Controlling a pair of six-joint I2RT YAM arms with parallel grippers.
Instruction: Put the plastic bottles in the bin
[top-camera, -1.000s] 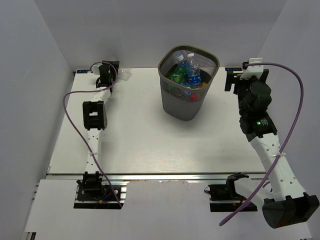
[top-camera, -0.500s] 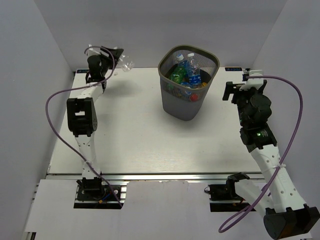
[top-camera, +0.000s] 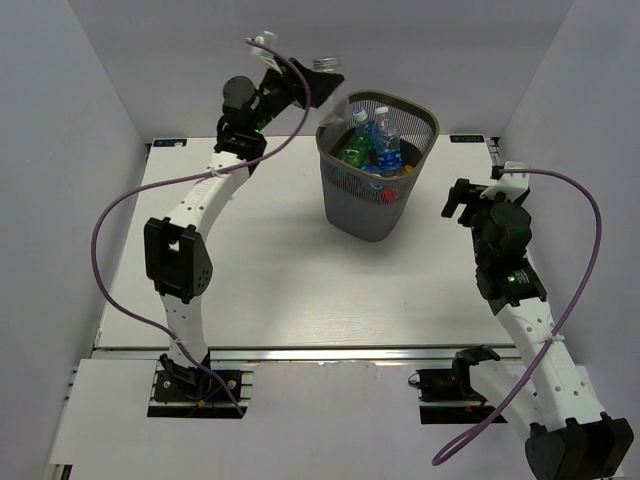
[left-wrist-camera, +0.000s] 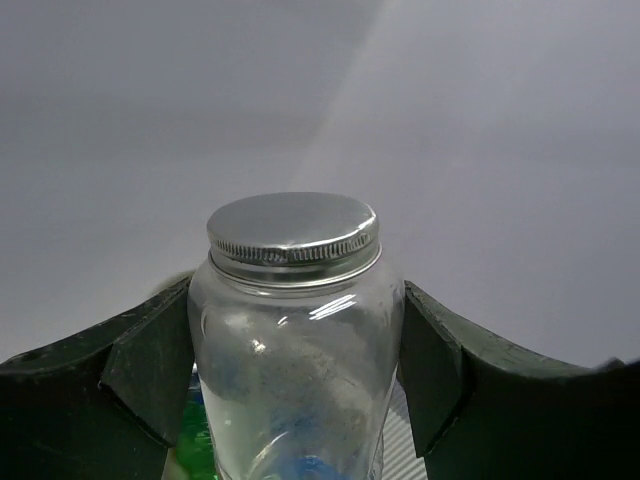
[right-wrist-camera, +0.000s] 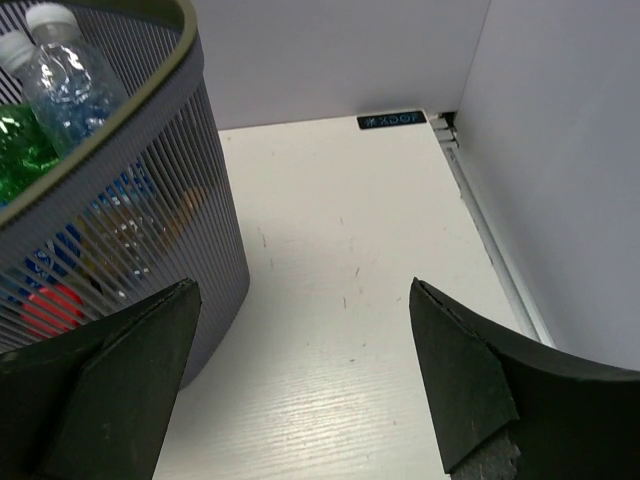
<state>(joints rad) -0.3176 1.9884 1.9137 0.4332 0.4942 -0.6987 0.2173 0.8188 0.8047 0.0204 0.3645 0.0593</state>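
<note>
**Top external: left claw holds a clear bottle up beside the bin**

Top external shows the left arm stretched up and across, with the left claw high above the table. The claw sits just beside the far left corner of the bin. It has a clear bottle in its grip, lifted higher than the rim. From this angle I cannot tell whether the bottle is over the opening or just outside it.

On the left wrist view the bottle stands upright between the 2 fingers, which press against its sides, so the claw is partly closed on it. The bottle has a silver screw cap and no label I can see. Bits of green and blue show near the bottom of this view, below and through the bottle. Behind it there is only grey wall.

The bin stands on the far middle of the table and already has bottles in it. There is a green one and 2 clear ones with blue labels and white caps, all poking up near the rim.

The right claw is held level, well above the table, to the right of the bin, apart from it. Its fingers are spread wide with nothing between them, only bare table. From that wrist view the mesh wall of the bin fills the left side. A white-capped bottle shows above the rim, and something red and something orange show through the wires.
</note>
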